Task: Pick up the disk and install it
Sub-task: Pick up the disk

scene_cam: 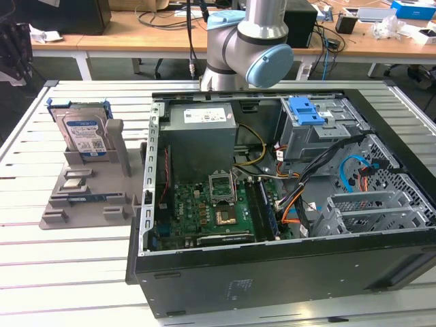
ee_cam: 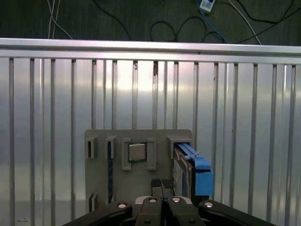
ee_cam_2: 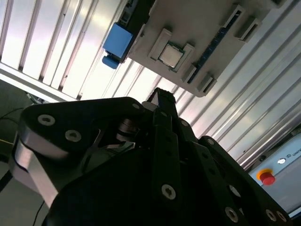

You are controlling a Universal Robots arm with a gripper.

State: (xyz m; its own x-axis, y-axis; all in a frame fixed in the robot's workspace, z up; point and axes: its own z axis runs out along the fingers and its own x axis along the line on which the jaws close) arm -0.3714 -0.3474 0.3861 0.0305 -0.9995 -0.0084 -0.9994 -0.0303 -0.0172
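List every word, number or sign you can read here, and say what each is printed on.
Label on the disk: print too small to read.
Sticker on the power supply: too small to read.
Grey box beside the red button: lettering cut off, unreadable.
Nothing else bears legible text.

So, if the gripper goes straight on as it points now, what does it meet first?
Probably the grey fixture plate, on the bare strip between the processor chip and the upright disk. The gripper, jaws together, points at that strip in the first wrist view; depth is unclear.
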